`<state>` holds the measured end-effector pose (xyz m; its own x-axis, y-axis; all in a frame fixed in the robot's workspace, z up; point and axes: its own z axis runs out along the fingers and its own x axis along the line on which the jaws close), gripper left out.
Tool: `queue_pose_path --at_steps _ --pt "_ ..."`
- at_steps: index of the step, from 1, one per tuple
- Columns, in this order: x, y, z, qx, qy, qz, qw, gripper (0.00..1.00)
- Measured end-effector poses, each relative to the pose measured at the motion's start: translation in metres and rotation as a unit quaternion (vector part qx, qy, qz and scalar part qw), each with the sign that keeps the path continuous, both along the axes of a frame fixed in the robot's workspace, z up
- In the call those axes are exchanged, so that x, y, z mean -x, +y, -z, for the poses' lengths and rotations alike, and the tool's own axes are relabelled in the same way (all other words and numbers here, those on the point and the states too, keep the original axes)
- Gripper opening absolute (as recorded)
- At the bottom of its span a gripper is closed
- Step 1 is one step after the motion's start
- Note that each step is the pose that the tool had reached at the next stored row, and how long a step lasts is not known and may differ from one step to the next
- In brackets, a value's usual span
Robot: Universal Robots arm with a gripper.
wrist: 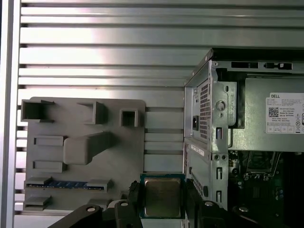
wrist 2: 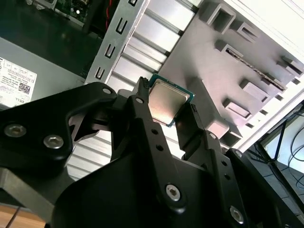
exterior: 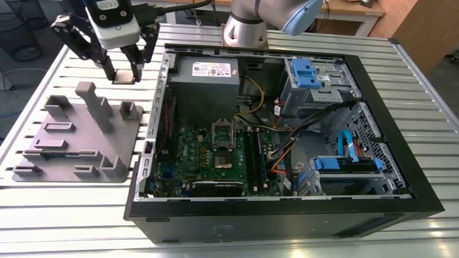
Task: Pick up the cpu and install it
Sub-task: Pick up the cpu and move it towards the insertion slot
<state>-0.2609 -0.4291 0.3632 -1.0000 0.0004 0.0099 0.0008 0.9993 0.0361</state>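
Note:
My gripper (exterior: 124, 77) hangs above the slatted table, between the grey holder plate and the open computer case, shut on the cpu (exterior: 124, 76). In both wrist views the cpu (wrist 2: 166, 103) (wrist: 162, 196) is a small square chip with a silvery top and green edge, pinched between two black fingers (wrist 2: 190, 124). The metal-framed socket (exterior: 223, 132) lies open on the green motherboard (exterior: 208, 157) inside the case, to the exterior view's right of the gripper and nearer the camera.
The grey holder plate (exterior: 72, 141) with upright blocks lies at the exterior view's left. The silvery case wall (exterior: 159, 102) stands between it and the motherboard. A grey power supply (exterior: 204, 75), cables and blue drive bays (exterior: 308, 72) crowd the case interior.

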Motion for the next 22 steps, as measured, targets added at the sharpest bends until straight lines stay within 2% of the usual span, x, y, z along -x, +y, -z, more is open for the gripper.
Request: queue_pose_path --at_steps 4,8,22 --pt "-0.0080 0.0000 0.0000 0.0000 0.0000 0.000 1.00000 0.47" --pt "-0.0196 0.0000 0.0001 -0.0001 0.0001 0.000 1.00000 0.47" --pt "-0.0678 0.0000 0.0001 0.0000 0.0020 0.000 1.00000 0.47"
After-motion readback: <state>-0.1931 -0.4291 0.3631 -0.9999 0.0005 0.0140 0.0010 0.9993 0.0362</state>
